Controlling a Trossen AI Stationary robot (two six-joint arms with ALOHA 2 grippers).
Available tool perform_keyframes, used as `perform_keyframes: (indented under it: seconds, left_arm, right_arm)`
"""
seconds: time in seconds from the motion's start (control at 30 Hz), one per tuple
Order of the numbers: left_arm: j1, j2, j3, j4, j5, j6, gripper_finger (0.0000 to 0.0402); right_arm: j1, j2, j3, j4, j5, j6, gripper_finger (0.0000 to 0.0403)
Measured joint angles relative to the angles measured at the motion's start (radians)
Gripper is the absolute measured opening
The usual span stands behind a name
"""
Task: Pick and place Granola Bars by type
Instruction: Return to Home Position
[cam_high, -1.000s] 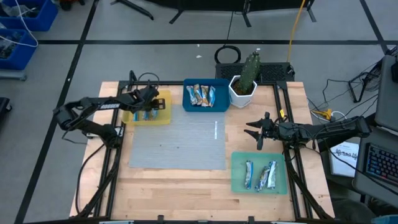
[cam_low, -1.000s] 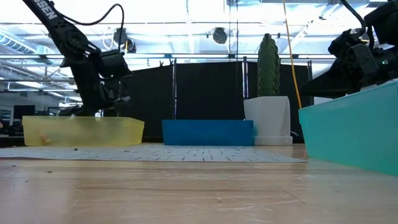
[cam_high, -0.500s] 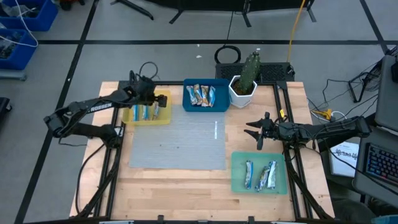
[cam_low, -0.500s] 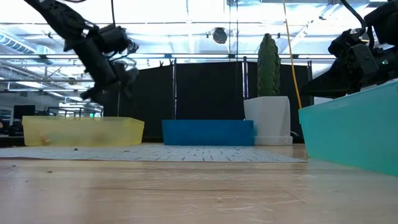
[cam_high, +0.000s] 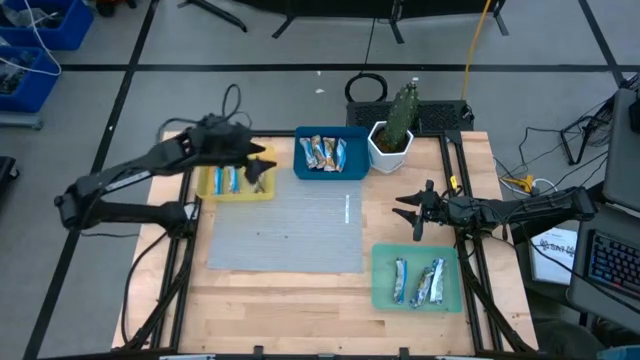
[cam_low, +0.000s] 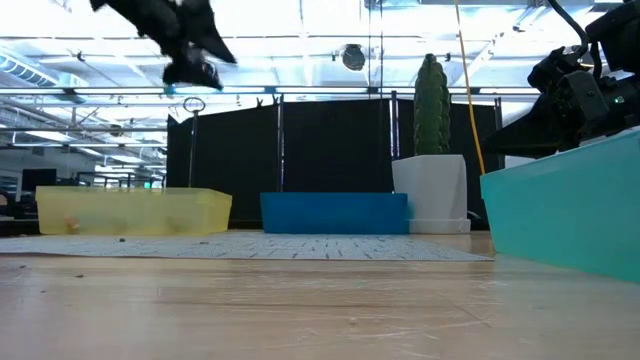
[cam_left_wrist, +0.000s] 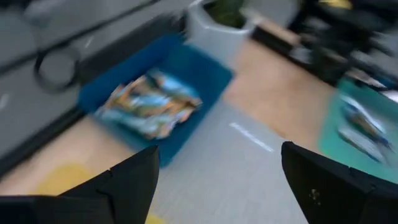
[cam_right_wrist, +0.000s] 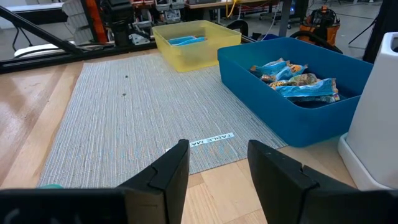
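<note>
Granola bars in shiny blue wrappers lie sorted in three trays: a few in the yellow tray (cam_high: 225, 178), several in the blue tray (cam_high: 325, 152) and three in the green tray (cam_high: 420, 282). My left gripper (cam_high: 259, 168) hangs high above the yellow tray's right edge, open and empty; its wrist view looks down on the blue tray's bars (cam_left_wrist: 149, 106). In the low view it is near the top (cam_low: 190, 55). My right gripper (cam_high: 408, 212) waits open and empty over the bare wood right of the mat, above the green tray's far side.
A grey ribbed mat (cam_high: 285, 225) covers the table's middle, bare except for a small white label (cam_right_wrist: 211, 140). A white pot with a cactus (cam_high: 392, 135) stands right of the blue tray (cam_high: 352, 168). Cables and arm bases flank the table's left and right edges.
My left gripper has risen from just above the yellow tray to well above it, drifting slightly toward the table's right and turning toward the blue tray. The right arm has kept still.
</note>
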Motion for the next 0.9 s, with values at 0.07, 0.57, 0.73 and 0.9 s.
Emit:
perform_keyframes:
  seconds: [0.07,0.57,0.73,0.9]
  left_arm:
    - [-0.056,-0.055,0.0,-0.01,0.002,0.07,0.033]
    - [-0.406,-0.367,-0.247,0.005,0.039,0.154,0.0332]
    - [-0.507,-0.432,-0.356,0.066,0.063,0.174,0.0326]
    - [-0.559,-0.5,-0.493,0.209,0.071,0.148,0.0331]
  right_arm:
    - [0.0,0.0,0.0,0.0,0.0,0.0,0.0157]
    - [0.0,0.0,0.0,0.0,0.0,0.0,0.0157]
    - [0.0,0.0,0.0,0.0,0.0,0.0,0.0157]
    - [0.0,0.0,0.0,0.0,0.0,0.0,0.0157]
